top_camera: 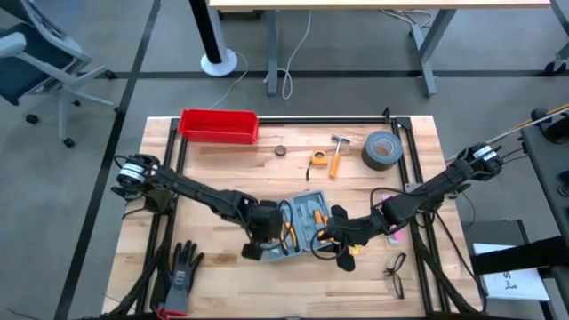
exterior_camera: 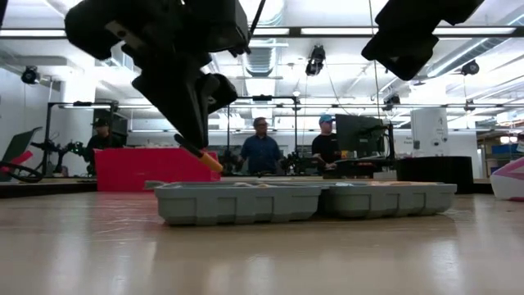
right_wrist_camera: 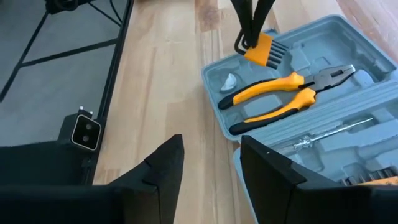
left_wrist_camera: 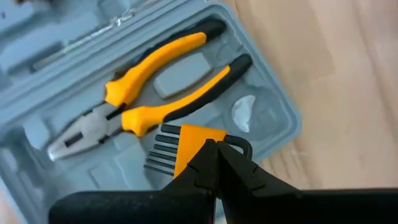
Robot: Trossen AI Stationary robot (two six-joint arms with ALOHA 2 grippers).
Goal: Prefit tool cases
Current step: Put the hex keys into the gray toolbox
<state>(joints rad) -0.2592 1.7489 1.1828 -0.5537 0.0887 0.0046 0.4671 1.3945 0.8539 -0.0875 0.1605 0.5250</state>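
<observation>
The grey-blue tool case (top_camera: 307, 227) lies open and flat on the wooden table, both halves side by side (exterior_camera: 303, 201). Yellow-and-black pliers (left_wrist_camera: 143, 93) rest in a moulded slot of one half. My left gripper (left_wrist_camera: 214, 149) hovers over that half's corner, shut on an orange hex key set (left_wrist_camera: 186, 146) with black keys fanned out. My right gripper (right_wrist_camera: 211, 168) stands open above the table at the case's right side (top_camera: 333, 240), with only bare wood between its fingers. My left gripper pinches the orange holder of the hex key set (left_wrist_camera: 198, 142) between its two fingers, at the end beside its black ring (left_wrist_camera: 241, 144). The fingers slant down from above. The set hangs below the fingertips (exterior_camera: 211, 161), clear of the case.
A red bin (top_camera: 219, 125) stands at the far left. A small ring (top_camera: 280, 150), tape measure (top_camera: 318, 158), hammer (top_camera: 338, 153) and tape roll (top_camera: 380, 149) lie along the far side. A black glove (top_camera: 182, 271) and glasses (top_camera: 396, 267) lie near the front. People stand beyond the table.
</observation>
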